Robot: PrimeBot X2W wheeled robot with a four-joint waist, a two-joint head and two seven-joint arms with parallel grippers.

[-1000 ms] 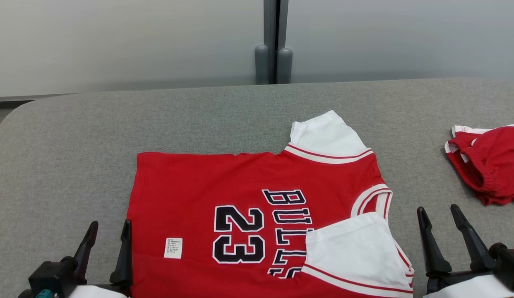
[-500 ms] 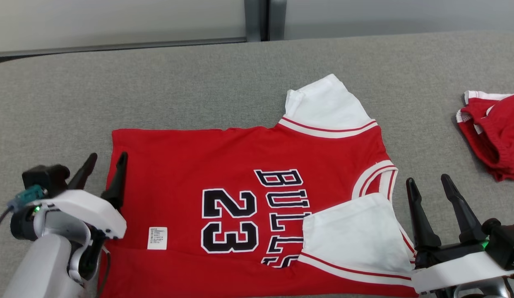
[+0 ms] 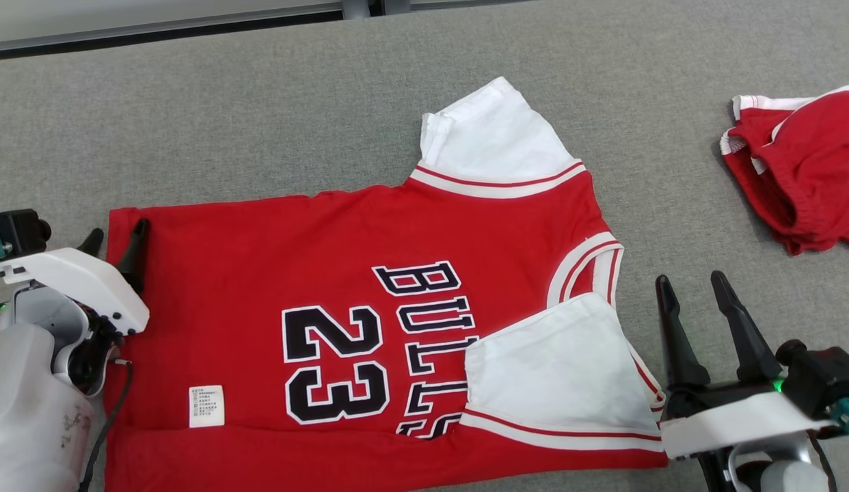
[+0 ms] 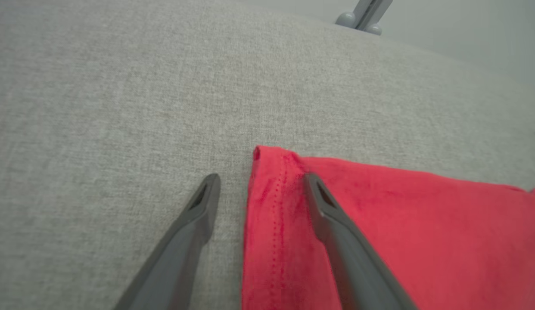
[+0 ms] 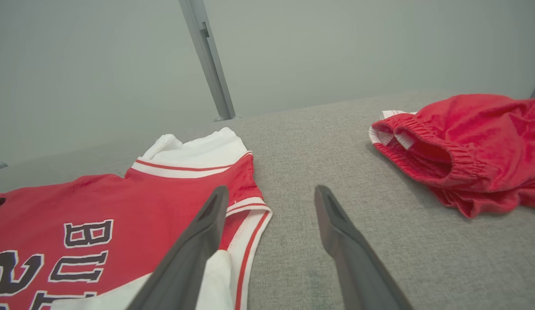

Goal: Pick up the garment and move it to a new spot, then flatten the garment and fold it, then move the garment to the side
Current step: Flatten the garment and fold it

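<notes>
**A:** What differs from a second ago?

**B:** The head camera has tipped downward, so the whole picture has shifted. Beyond that, the left tool [image 3: 118,236] [image 4: 261,181] has come forward along the hem of the red jersey [image 3: 329,260]. It was higher, beside the hem. Now it straddles the hem near the far corner, one finger over red cloth, the other over bare tabletop [image 3: 260,102]. The right tool [image 3: 691,280] [image 5: 272,191] sits much as before, just beside the collar.

**A:** Holding anything?

**B:** No. Both tools stand spread wide, gripping nothing.

**A:** And the jersey?

**B:** It lies flat mid-tabletop, hem toward the robot's left, with the near sleeve folded onto the lettering.

**A:** Count?

**B:** One jersey with two white sleeves, one pair of red shorts [image 3: 807,171] well apart at the right, and two tools, two fingers each.
</notes>
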